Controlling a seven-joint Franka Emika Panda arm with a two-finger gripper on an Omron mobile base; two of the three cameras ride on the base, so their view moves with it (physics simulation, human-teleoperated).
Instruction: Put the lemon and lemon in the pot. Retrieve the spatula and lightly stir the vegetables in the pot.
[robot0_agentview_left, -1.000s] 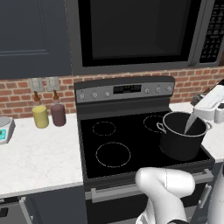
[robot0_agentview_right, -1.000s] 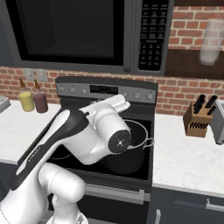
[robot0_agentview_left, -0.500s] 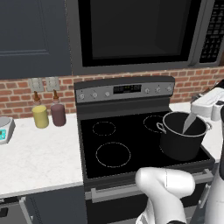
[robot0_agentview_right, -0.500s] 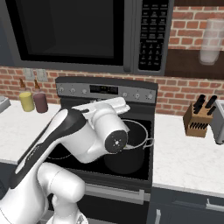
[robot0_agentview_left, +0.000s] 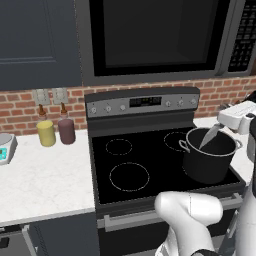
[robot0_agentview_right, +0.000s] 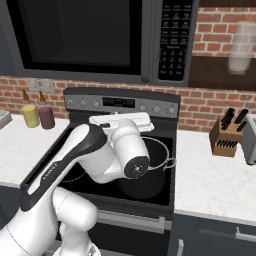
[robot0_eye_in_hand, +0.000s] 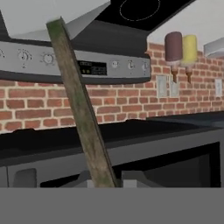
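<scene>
The spatula (robot0_agentview_left: 209, 136) is held by its thin handle (robot0_eye_in_hand: 83, 113), which runs up from between the nearly closed finger tips in the hand view, so the gripper (robot0_agentview_left: 240, 119) is taken to be clamped tight on it. The tool is slanted downward from the hand at the right of the stove, with its light-grey blade dipped inside the pot (robot0_agentview_left: 208, 161); that slant is judged to let the blade reach in over the rim while the hand is kept outside and above the pot. The pot is set on the near right burner of the black cooktop (robot0_agentview_left: 125, 165), close to its front edge, with a small side handle turned toward the middle of the stove. In the right base view the pot (robot0_agentview_right: 150, 172) is partly covered by the arm. The lemons cannot be made out, since the inside of the pot is hidden by its dark wall; they are presumed to lie within, and the stirring step is judged to be in hand. A pale-yellow jar (robot0_agentview_left: 46, 133) and a dark maroon one (robot0_agentview_left: 66, 130) are stood on the left counter by the brick wall, well apart from the work. A display is carried on the stove's control panel (robot0_agentview_left: 142, 102), but no writing or brand can be read there.
</scene>
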